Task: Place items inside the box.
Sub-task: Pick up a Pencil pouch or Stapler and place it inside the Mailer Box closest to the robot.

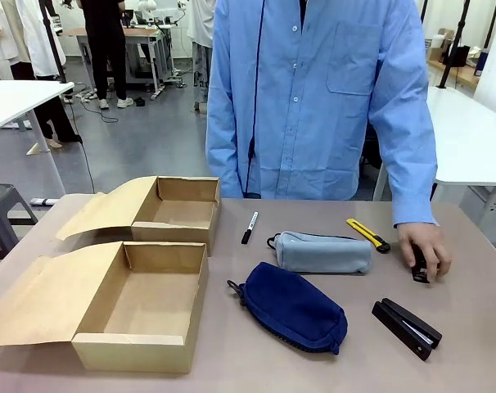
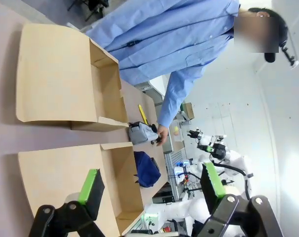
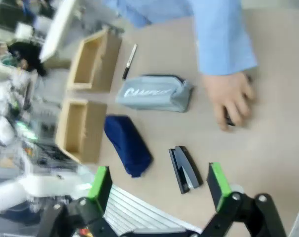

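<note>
Two open cardboard boxes stand at the table's left, a near one (image 1: 142,304) and a far one (image 1: 176,211), both with nothing inside. To their right lie a black marker pen (image 1: 249,227), a grey "CAMPUS" pencil case (image 1: 322,252), a navy pouch (image 1: 290,307), a black stapler (image 1: 406,327) and a yellow-black utility knife (image 1: 368,235). My left gripper (image 2: 152,183) hangs open short of the near box (image 2: 122,182). My right gripper (image 3: 159,182) hangs open short of the stapler (image 3: 184,169), with the pouch (image 3: 127,144), pencil case (image 3: 154,93) and marker (image 3: 129,61) beyond.
A person in a blue shirt (image 1: 322,98) stands at the far edge. Their hand (image 1: 426,250) rests on a small black object at the table's right. Both box lids (image 1: 35,299) fold out to the left.
</note>
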Controlling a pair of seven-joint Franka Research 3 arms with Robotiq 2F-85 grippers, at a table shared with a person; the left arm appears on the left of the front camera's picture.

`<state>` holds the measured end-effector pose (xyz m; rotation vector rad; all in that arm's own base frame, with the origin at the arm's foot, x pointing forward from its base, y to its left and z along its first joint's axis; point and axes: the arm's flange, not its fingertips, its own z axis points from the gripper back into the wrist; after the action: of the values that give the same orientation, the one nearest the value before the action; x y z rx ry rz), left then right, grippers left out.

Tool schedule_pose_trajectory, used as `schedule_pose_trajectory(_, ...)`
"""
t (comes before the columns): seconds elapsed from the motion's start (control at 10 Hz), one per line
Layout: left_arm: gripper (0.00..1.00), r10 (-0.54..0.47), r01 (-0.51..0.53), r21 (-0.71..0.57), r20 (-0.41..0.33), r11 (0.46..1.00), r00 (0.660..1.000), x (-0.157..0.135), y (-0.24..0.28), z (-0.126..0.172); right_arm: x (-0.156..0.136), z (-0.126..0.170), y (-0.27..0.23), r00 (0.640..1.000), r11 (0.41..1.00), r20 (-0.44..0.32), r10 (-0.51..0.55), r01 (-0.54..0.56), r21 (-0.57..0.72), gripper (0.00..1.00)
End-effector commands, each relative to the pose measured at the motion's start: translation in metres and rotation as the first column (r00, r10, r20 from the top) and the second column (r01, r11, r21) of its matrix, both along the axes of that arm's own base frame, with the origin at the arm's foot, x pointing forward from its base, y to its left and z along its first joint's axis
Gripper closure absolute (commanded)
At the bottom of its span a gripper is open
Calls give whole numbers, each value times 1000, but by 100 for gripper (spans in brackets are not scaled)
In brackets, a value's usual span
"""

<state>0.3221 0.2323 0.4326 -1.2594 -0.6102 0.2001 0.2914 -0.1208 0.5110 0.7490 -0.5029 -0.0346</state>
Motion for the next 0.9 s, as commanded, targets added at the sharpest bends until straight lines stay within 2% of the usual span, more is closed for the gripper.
schedule_pose_trajectory(0.0,0,-6,6,-2,31,1000,1000,-1,0,1,-68,-33,-89,975,965,-23,-223,224,138,0)
schedule_pose_trajectory(0.1,0,-6,6,-2,31,1000,1000,-1,0,1,-90,-42,-113,959,943,-18,-283,282,174,0)
schedule_pose_trajectory(0.2,0,-6,6,-2,31,1000,1000,-1,0,1,-98,-40,-123,945,918,18,-328,313,244,0)
schedule_pose_trajectory(0.3,0,-6,6,-2,31,1000,1000,-1,0,1,-89,-38,-121,935,907,-5,-355,346,241,0)
schedule_pose_trajectory(0.4,0,-6,6,-2,31,1000,1000,-1,0,1,-99,-38,-135,951,930,-28,-309,308,202,0)
schedule_pose_trajectory(0.8,0,-6,6,-2,31,1000,1000,-1,0,1,-105,-38,-134,941,920,-24,-339,336,203,0)
